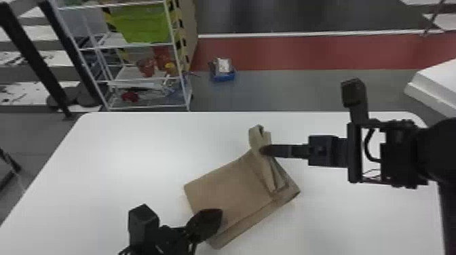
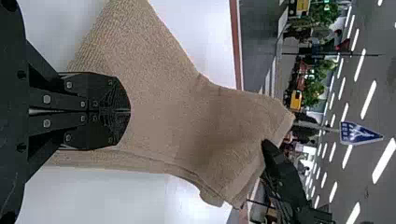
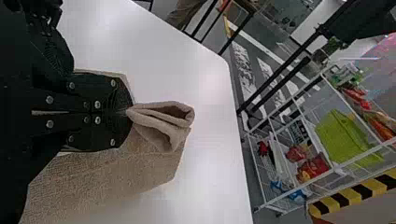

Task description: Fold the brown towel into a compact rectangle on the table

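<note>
The brown towel (image 1: 230,190) lies folded and slanted on the white table, its far right end pulled up into a raised fold. At that fold is my right gripper (image 1: 266,150), coming from the right; in the right wrist view my right gripper (image 3: 128,112) is shut, pinching the bunched towel edge (image 3: 163,122). My left gripper (image 1: 217,217) is over the towel's near left part. The left wrist view has my left gripper (image 2: 128,111) with fingers together in front of the towel (image 2: 163,102); whether cloth is between them cannot be seen.
The white table (image 1: 118,145) extends around the towel. Beyond its far edge stand a wire shelf (image 1: 135,78) with a green bin and a small blue box (image 1: 223,73) on the floor. A white surface (image 1: 437,84) is at the far right.
</note>
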Available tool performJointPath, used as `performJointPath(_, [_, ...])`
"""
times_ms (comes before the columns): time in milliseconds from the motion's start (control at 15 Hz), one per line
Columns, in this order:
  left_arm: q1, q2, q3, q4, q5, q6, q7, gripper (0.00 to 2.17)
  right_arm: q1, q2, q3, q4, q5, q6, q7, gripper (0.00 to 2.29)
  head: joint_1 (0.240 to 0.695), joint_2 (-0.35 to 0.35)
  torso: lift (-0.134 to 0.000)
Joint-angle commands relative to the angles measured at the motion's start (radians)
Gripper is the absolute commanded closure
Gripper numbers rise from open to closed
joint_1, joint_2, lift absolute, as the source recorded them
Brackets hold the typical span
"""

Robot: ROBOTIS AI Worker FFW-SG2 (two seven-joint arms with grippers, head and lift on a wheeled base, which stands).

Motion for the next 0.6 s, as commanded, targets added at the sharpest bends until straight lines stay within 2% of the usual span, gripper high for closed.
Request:
performJointPath(0, [0.037, 0.000, -0.016, -0.039, -0.009, -0.004, 0.006, 1.19, -0.018, 0.006, 0.045, 0.034, 0.003, 0.002, -0.001, 1.48, 0.695, 0.103, -0.124])
performJointPath(67, [0.049, 0.002, -0.026, -0.053, -0.021, -0.004, 0.011, 1.19, -0.029, 0.009, 0.062, 0.044, 0.003, 0.002, 0.001, 1.48, 0.695, 0.109, -0.124])
performJointPath(267, [0.057, 0.002, -0.062, -0.024, -0.083, -0.121, 0.101, 1.18, -0.030, 0.013, 0.072, 0.052, 0.003, 0.002, 0.002, 1.48, 0.695, 0.130, -0.124])
performJointPath(467, [0.003, 0.002, -0.061, 0.016, -0.087, -0.087, 0.098, 1.04, -0.027, 0.012, 0.055, 0.051, 0.003, 0.002, 0.015, 1.48, 0.695, 0.135, -0.124])
performJointPath(533, [-0.029, 0.002, -0.056, 0.033, -0.089, -0.047, 0.086, 0.90, -0.026, 0.009, 0.052, 0.051, 0.003, 0.002, 0.018, 1.48, 0.695, 0.135, -0.124])
